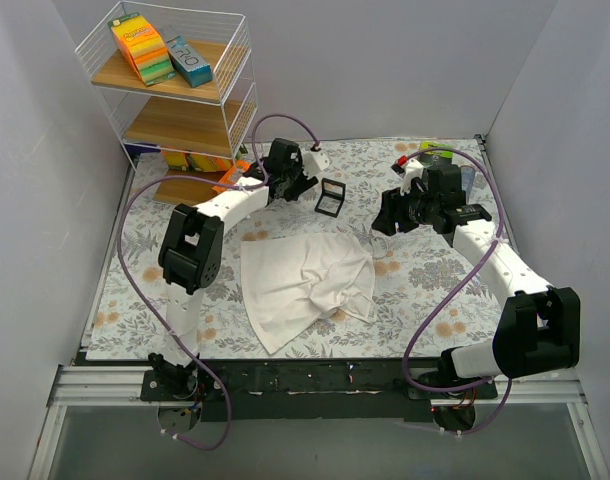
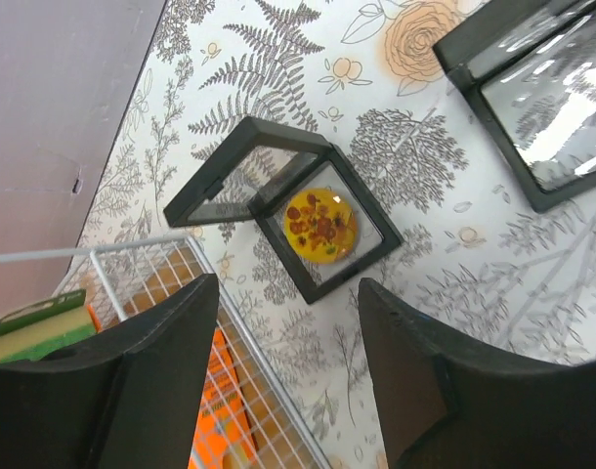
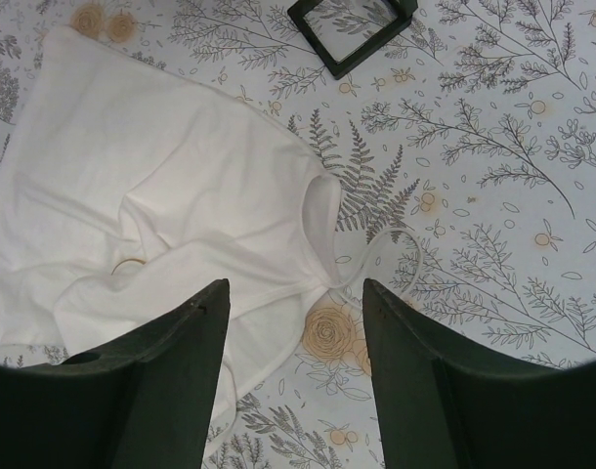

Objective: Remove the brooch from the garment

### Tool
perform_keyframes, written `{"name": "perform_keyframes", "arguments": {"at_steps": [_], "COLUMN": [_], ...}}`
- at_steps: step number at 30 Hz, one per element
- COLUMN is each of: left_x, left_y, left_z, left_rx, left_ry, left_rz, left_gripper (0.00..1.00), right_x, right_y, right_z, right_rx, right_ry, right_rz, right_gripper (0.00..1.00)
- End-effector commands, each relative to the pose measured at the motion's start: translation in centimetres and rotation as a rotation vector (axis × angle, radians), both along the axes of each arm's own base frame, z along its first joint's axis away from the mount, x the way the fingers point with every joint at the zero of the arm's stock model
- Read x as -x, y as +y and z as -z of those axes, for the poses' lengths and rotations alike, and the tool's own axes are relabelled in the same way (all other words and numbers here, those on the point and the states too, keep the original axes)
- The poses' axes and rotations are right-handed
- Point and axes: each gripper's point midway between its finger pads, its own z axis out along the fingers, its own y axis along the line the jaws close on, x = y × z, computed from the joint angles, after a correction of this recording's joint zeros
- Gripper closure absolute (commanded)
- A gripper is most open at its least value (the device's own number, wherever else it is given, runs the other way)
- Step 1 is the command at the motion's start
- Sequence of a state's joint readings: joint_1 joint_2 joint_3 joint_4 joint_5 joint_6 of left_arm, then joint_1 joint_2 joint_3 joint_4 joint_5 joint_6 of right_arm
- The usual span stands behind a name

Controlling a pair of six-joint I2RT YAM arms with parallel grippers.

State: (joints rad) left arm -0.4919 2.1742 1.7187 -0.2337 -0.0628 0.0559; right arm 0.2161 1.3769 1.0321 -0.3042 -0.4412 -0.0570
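Note:
The white garment (image 1: 303,280) lies crumpled mid-table and also shows in the right wrist view (image 3: 171,186). A round yellow brooch (image 2: 320,225) with red-brown specks lies inside an open black display case (image 2: 278,210) on the floral cloth, apart from the garment. My left gripper (image 2: 286,293) is open and empty, hovering just short of that case, next to the wire shelf; it also shows in the top view (image 1: 293,180). My right gripper (image 3: 296,293) is open and empty above the garment's right edge and its loose strap (image 3: 396,244); in the top view it (image 1: 387,222) hangs beside the garment.
A second black case (image 1: 331,197) stands between the arms and shows in both wrist views (image 2: 542,98) (image 3: 352,29). A white wire shelf (image 1: 180,100) with wooden boards, a sponge pack (image 1: 140,48) and a box stands back left. Walls close three sides.

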Motion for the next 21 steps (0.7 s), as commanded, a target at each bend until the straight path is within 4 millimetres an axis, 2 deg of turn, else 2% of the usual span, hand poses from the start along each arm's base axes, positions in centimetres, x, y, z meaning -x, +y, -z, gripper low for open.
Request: {"name": "perform_keyframes", "arguments": {"at_steps": [1, 2, 3, 4, 5, 6, 7, 8, 10, 11, 12, 14, 15, 16, 19, 21], "left_x": [2.5, 3.3, 5.0, 6.6, 8.8, 11.1, 14.2, 16.8, 21.0, 22.2, 23.7, 25.3, 26.3, 26.8, 28.0, 29.0], "left_y": [0.3, -0.2, -1.4, -2.2, -2.7, -3.2, -4.9, -4.8, -5.8, -6.0, -5.8, -6.1, -5.6, -5.4, -4.0, -3.0], "left_z": [-6.6, -6.7, -6.4, -8.0, -7.0, -7.0, -8.6, -6.8, -6.6, -6.2, -4.7, -3.9, -2.6, -2.3, -0.8, -0.1], "left_rx": [0.124, 0.176, 0.226, 0.283, 0.315, 0.364, 0.462, 0.493, 0.58, 0.595, 0.606, 0.616, 0.61, 0.61, 0.573, 0.539], "left_ry": [-0.011, 0.023, 0.1, 0.127, 0.208, 0.284, 0.354, 0.455, 0.603, 0.647, 0.728, 0.781, 0.818, 0.827, 0.835, 0.843], "left_rz": [-0.01, -0.011, 0.05, 0.101, 0.143, 0.182, 0.299, 0.325, 0.417, 0.423, 0.392, 0.404, 0.379, 0.368, 0.327, 0.308], "left_gripper": [0.41, 0.41, 0.4, 0.39, 0.37, 0.35, 0.34, 0.34, 0.33, 0.34, 0.35, 0.38, 0.38, 0.39, 0.4, 0.4], "right_x": [-0.3, -0.3, -0.1, 0.3, 0.9, 1.4, 2.6, 3.1, 4.6, 4.9, 5.1, 5.9, 6.1, 6.4, 8.7, 11.5], "right_y": [0.1, 0.1, 0.1, 0.5, 0.9, 1.1, 1.9, 2.3, 2.7, 2.8, 3.0, 3.2, 3.1, 3.1, 3.2, 3.0], "right_z": [-1.3, -1.1, -1.0, -0.9, -0.7, -0.2, 0.2, 0.6, 1.6, 1.9, 2.1, 3.2, 3.7, 4.2, 5.5, 6.3], "right_rx": [-0.011, -0.007, 0.004, -0.006, -0.013, 0.001, -0.034, -0.04, -0.042, -0.034, -0.023, 0.03, 0.061, 0.1, 0.17, 0.188], "right_ry": [-0.058, -0.056, -0.064, -0.068, -0.073, -0.1, -0.083, -0.079, -0.076, -0.082, -0.091, -0.11, -0.11, -0.137, -0.107, -0.101], "right_rz": [-0.016, -0.024, -0.047, -0.092, -0.136, -0.204, -0.288, -0.33, -0.447, -0.482, -0.512, -0.599, -0.623, -0.678, -0.79, -0.924], "right_gripper": [0.36, 0.36, 0.36, 0.36, 0.36, 0.35, 0.35, 0.29, 0.27, 0.26, 0.26, 0.26, 0.26, 0.26, 0.32, 0.33]}}
